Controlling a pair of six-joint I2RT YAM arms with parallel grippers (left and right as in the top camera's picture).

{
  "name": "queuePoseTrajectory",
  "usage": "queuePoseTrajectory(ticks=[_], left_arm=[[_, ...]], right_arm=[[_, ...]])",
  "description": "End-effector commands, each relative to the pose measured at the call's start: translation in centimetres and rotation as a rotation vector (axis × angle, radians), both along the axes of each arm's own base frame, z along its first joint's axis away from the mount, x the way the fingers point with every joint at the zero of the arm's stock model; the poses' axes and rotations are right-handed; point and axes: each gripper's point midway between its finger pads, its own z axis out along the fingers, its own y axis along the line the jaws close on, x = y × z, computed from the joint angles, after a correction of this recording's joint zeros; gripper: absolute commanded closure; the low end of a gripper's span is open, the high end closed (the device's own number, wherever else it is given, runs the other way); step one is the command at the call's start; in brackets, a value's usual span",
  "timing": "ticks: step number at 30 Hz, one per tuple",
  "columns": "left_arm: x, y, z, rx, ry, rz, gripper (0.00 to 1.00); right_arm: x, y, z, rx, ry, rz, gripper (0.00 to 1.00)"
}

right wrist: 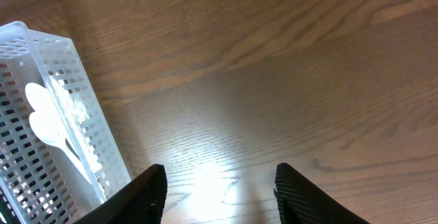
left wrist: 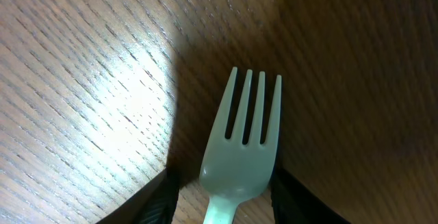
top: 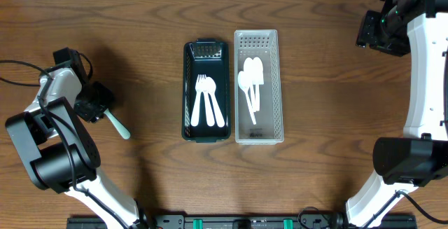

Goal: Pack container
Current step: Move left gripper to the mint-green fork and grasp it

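Fork (left wrist: 239, 162), pale mint plastic w/ four tines and a smooth matte face, sits betw. the dark fingers of the left claw (top: 102, 108), which we see part open around its neck at the left of the wood-grain table (top: 140, 26), handle sticking out from under the claw. Well apart, mid-table, we see a dark slotted tray (top: 187, 89) w/ white forks (top: 208, 103) just beside a clear perforated basket (top: 238, 82) w/ white spoons (top: 250, 78). Right claw (right wrist: 220, 176) hangs released over bare wood right of the basket; the label (top: 255, 135) at the basket's near end is too small for us to read.
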Motion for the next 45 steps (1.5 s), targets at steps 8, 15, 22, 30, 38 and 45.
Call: queuePoseTrajectory(ticks=[8, 15, 22, 30, 38, 45], left_arm=[[0.5, -0.1, -2.2, -0.016, -0.002, 0.004, 0.56], [0.9, 0.1, -2.2, -0.009, -0.019, 0.004, 0.56], [0.6, 0.0, -2.2, -0.013, -0.008, 0.003, 0.56], [-0.3, 0.1, -2.2, 0.002, 0.034, -0.003, 0.62], [-0.8, 0.3, -2.2, 0.015, 0.057, -0.021, 0.67], [-0.8, 0.3, -2.2, 0.015, 0.057, -0.029, 0.71]], right_arm=[[-0.1, 0.0, 0.0, -0.002, 0.002, 0.006, 0.46], [-0.1, 0.0, 0.0, -0.002, 0.004, 0.006, 0.46], [-0.2, 0.0, 0.0, -0.002, 0.006, 0.006, 0.46], [-0.4, 0.0, -0.1, -0.001, 0.018, 0.006, 0.46], [-0.5, 0.0, -0.1, -0.001, 0.021, 0.006, 0.46], [-0.7, 0.0, -0.2, 0.0, 0.028, 0.005, 0.46]])
